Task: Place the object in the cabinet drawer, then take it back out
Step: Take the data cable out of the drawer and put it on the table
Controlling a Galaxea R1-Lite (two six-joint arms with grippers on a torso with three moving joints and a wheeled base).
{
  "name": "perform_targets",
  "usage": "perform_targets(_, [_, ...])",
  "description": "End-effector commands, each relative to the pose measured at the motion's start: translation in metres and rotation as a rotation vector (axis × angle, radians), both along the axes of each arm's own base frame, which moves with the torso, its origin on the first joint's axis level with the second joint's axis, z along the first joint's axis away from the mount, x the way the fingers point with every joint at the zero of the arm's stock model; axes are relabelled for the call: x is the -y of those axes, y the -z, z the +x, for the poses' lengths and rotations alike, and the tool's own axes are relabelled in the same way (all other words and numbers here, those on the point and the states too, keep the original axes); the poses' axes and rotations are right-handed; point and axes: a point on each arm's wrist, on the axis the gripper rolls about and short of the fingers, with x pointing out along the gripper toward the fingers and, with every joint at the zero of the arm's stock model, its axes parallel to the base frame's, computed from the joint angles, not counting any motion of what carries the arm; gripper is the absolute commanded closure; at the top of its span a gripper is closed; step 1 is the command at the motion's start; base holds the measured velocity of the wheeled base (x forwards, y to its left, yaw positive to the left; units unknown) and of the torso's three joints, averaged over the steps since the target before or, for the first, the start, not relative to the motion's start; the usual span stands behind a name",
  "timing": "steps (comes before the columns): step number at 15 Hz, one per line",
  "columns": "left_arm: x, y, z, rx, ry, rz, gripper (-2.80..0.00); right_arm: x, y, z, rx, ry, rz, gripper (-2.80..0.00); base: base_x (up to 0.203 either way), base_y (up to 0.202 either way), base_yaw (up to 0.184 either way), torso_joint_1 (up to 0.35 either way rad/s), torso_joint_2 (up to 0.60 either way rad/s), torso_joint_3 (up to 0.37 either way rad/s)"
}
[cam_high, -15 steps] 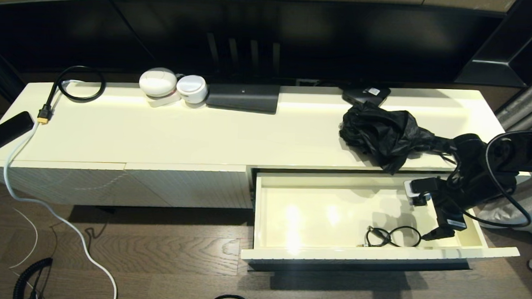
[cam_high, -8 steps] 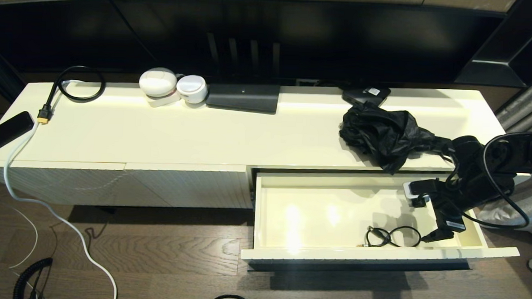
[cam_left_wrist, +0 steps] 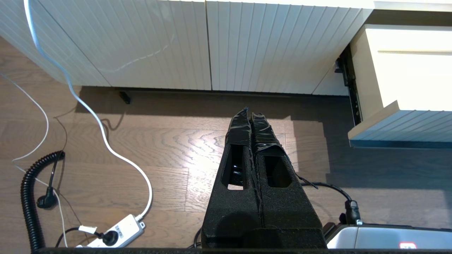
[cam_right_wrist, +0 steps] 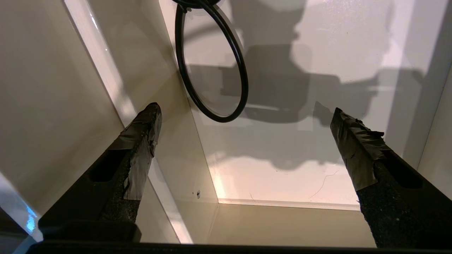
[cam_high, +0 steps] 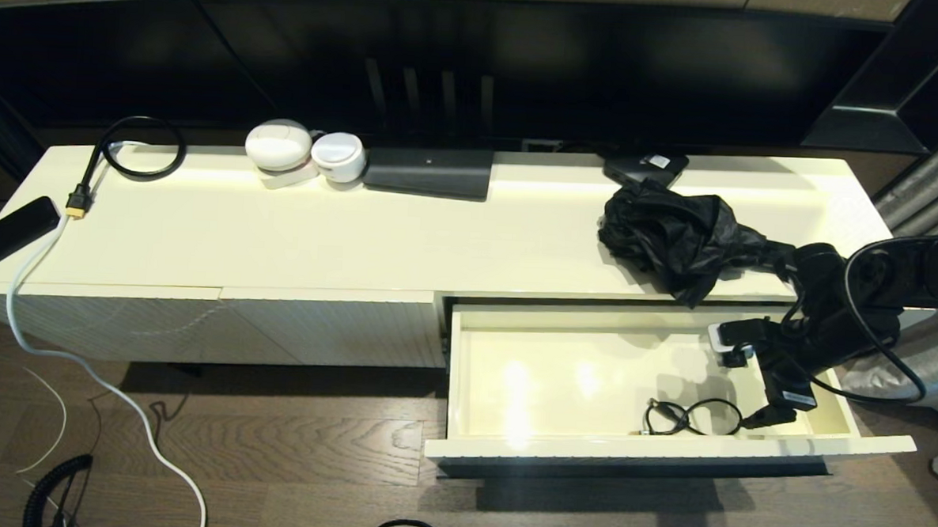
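The right gripper (cam_high: 763, 419), fingers spread wide, hangs inside the open cabinet drawer (cam_high: 556, 449) beside a coiled black cable (cam_high: 692, 418); left gripper (cam_left_wrist: 251, 116) closed.

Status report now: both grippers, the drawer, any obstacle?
Right gripper open, empty, inside the drawer. Black cable lies on drawer floor. Left gripper shut, parked. Nothing blocking.

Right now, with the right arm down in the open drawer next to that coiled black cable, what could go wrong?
1. The right gripper has its jaws wide apart and empty, to one side of the thin black cable; closing here would likely miss it.
2. The cable lies flat on the glossy floor of the cabinet drawer, so it may slide instead of lifting.
3. The jaws sit close to the drawer's side walls and could scrape them.
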Motion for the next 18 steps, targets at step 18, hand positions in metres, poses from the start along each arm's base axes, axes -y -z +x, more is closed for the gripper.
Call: perform_targets(18, [0.0000, 0.0004, 0.0001, -0.001, -0.002, -0.001, 0.00, -0.0028, 0.0083, 0.0059, -0.016, -0.010, 0.000, -2.80, 0.000, 0.000, 0.000, 0.000, 0.00, 0.000])
